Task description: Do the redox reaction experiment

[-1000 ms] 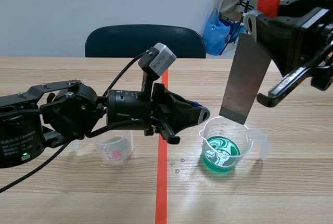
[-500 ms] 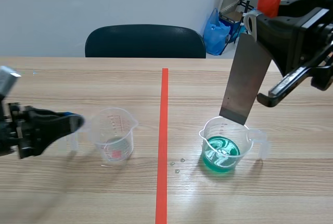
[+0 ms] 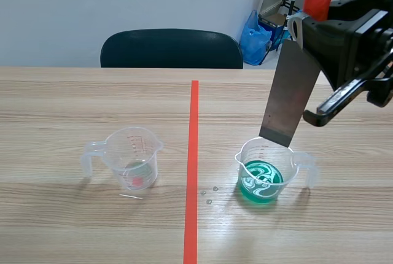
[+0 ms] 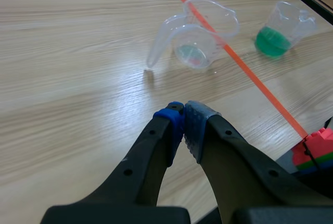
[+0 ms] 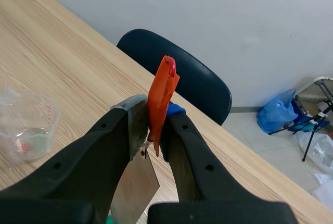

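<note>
**Metal sheet hanging over the green beaker**

My right gripper [image 5: 153,113] is clenched on the top of the metal sheet [image 3: 288,95]. Both fingers press the orange-red handle [image 5: 161,96], which sticks up past my fingertips. The sheet hangs down from my grip, slightly tilted, with its lower edge at the rim of the beaker [image 3: 265,169] directly below my gripper. I cannot tell whether the edge touches the rim or dips inside. That beaker holds green liquid [image 3: 261,184] with pale swirls on its surface, and its handle points away from the tape line [image 3: 192,166].

My left gripper [image 4: 182,122] is closed on nothing, its two blue pads meeting tip to tip low over the table [image 3: 73,104]. It does not show in the scene view.

Ahead of my left gripper stands the second, clear beaker [image 4: 200,39], with only a reddish trace in its bottom and its handle turned toward my fingers. The tape line runs just beyond it, and the green beaker stands farther off, past the line. The two beakers are well apart, one on each side of the tape.

A few small droplets [image 3: 209,195] lie on the wood just beside the tape, on the green beaker's side.

Beside my left gripper, at the near end of the tape line, sits a stack of red and green bricks [image 4: 315,148].

Beyond the far edge of the table, past my right gripper, are a dark chair [image 3: 172,48] and a blue bag [image 3: 255,34] on the floor.
</note>
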Tool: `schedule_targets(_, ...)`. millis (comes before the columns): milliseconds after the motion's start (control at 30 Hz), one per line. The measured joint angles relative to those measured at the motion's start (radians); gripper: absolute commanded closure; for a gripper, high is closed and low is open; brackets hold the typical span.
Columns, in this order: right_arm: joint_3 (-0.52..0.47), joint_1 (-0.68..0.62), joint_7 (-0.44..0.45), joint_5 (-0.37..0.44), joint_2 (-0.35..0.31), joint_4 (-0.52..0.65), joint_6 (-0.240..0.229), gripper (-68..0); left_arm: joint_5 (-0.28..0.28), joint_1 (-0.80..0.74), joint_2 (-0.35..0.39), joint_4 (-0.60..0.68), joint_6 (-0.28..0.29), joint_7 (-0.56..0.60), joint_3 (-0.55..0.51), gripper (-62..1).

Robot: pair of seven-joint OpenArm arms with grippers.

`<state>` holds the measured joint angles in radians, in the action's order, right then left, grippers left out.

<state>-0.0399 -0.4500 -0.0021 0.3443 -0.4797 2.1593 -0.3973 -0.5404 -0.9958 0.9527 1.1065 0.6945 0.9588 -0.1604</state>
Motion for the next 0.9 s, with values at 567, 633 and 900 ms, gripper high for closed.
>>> schedule_targets(567, 0.0, 0.0, 0.0, 0.0, 0.0, 0.0, 0.0, -2.0, 0.341, -0.32, -0.308, 0.002, -0.273, 0.408, -0.243, -16.9)
schedule_targets(633, 0.0, 0.0, 0.0, 0.0, 0.0, 0.0, 0.0, -2.0, 0.389, -0.32, -0.329, 0.002, -0.273, 0.426, -0.243, -29.5)
schedule_targets(900, 0.0, 0.0, 0.0, 0.0, 0.0, 0.0, 0.0, -2.0, 0.406, -0.32, -0.394, 0.002, -0.272, 0.423, -0.241, -62.3)
